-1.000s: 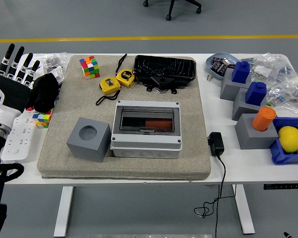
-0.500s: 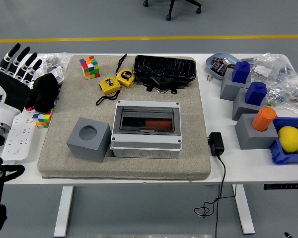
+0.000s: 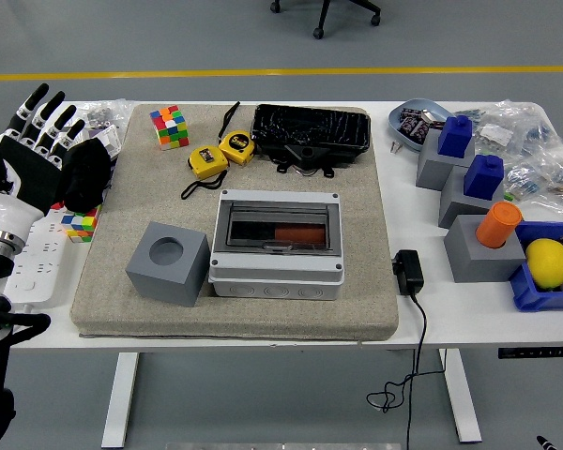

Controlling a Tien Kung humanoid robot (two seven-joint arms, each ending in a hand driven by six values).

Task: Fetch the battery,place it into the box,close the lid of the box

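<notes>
A grey box (image 3: 276,246) with a clear lid sits in the middle of the beige mat (image 3: 235,309). The lid lies down flat, and through it I see an orange-red battery (image 3: 298,232) inside. My left hand (image 3: 33,141) hovers at the table's far left edge, fingers spread and holding nothing, well away from the box. The right arm does not show.
On the mat: a grey cube with a round hole (image 3: 168,262), two yellow tape measures (image 3: 220,153), a colour puzzle cube (image 3: 170,126), a black tray (image 3: 311,132). A black cloth (image 3: 83,174) and white power strip (image 3: 33,262) lie left. Blue and grey blocks, an orange cylinder (image 3: 498,224), a lemon (image 3: 547,262) and a black adapter (image 3: 409,272) sit right.
My left hand has shifted slightly right and turned, fingers still spread. The box and everything on the mat stay where they were.
</notes>
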